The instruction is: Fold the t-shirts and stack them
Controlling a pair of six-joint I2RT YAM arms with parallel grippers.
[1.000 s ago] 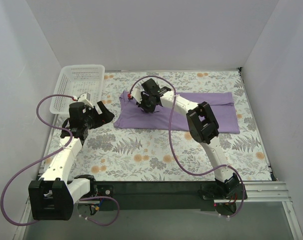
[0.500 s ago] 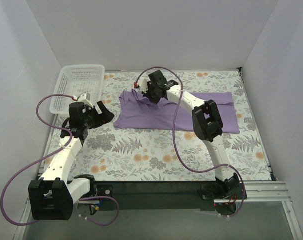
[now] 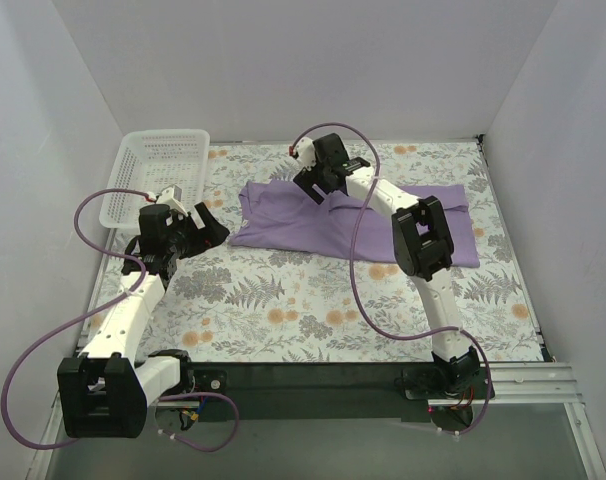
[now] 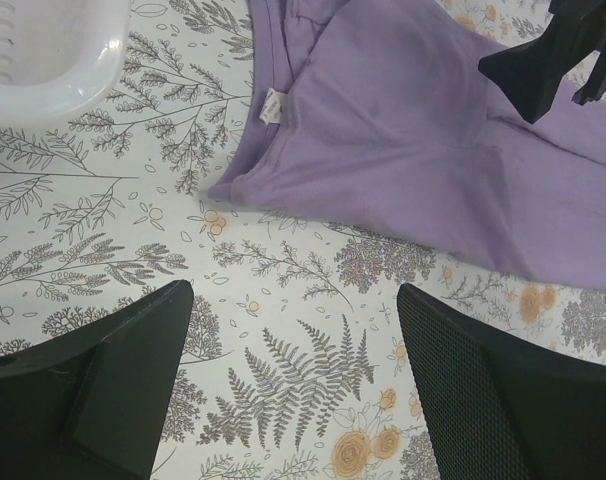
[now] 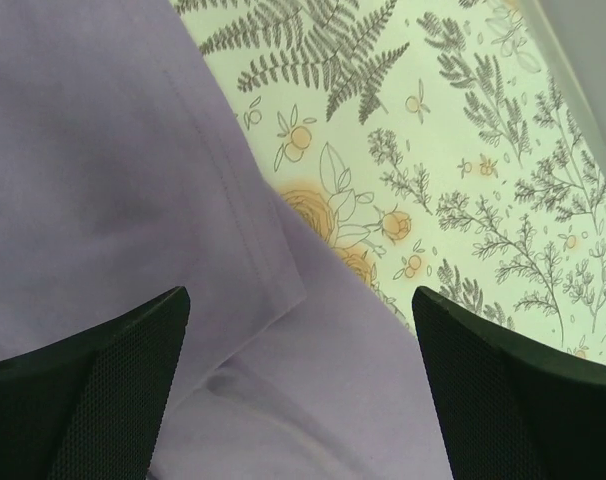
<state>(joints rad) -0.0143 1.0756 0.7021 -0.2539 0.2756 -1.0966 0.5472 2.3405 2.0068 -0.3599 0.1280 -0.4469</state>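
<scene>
One lavender-purple t-shirt (image 3: 283,225) lies flat across the back of the floral cover, partly folded lengthwise. In the left wrist view the t-shirt (image 4: 403,130) shows its white neck label (image 4: 273,105). My right gripper (image 3: 315,183) hovers over the shirt's far left part. It is open, and in its own view the gripper (image 5: 301,300) has purple cloth (image 5: 103,170) with a stitched hem and bare floral cover below its spread fingers. My left gripper (image 3: 211,225) stands open over bare cover, left of the shirt; its wrist view shows that gripper (image 4: 293,295) with nothing between the fingers.
A white plastic basket (image 3: 163,165) sits at the back left corner, with its rim (image 4: 53,75) also in the left wrist view. The floral table cover (image 3: 283,300) spans the table, with white walls on three sides. The right arm's links reach over the shirt's middle.
The right gripper moved toward the back right over the shirt, then went from shut to open and let go of the cloth. The left arm has not moved.
</scene>
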